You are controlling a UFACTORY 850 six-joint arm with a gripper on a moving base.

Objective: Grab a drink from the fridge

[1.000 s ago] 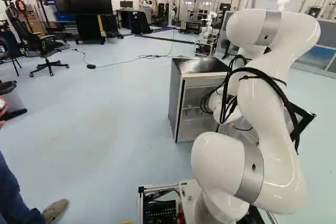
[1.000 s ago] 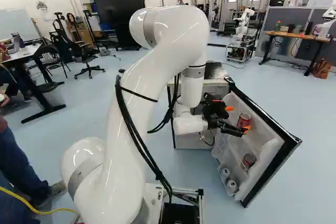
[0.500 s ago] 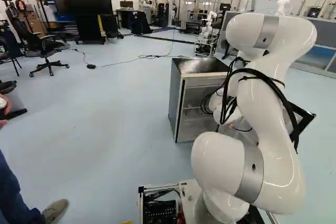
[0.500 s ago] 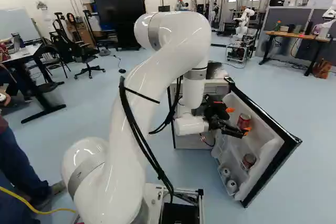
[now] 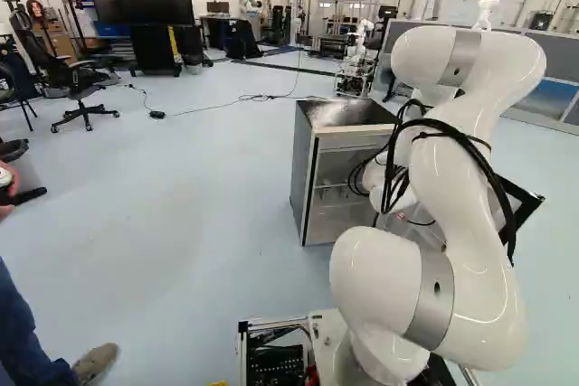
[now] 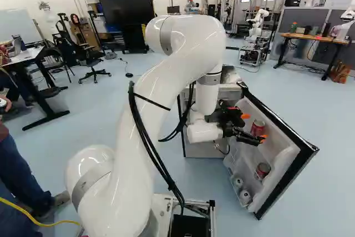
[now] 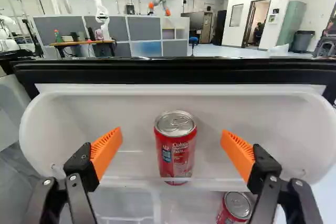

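Standing upright: upper red can (image 7: pixel 176 153), lid up.

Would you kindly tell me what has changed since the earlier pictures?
In the right base view, the arm's elbow dipped, and the pincer shifted slightly right and down. Nothing was grasped or released. The base, fridge door and upper can stayed put.

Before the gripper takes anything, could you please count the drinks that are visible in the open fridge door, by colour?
In the fridge door:
Red: 2, one upper can and one lower can
White or pale: 2, low in the door, probably cans
Total visible: 4
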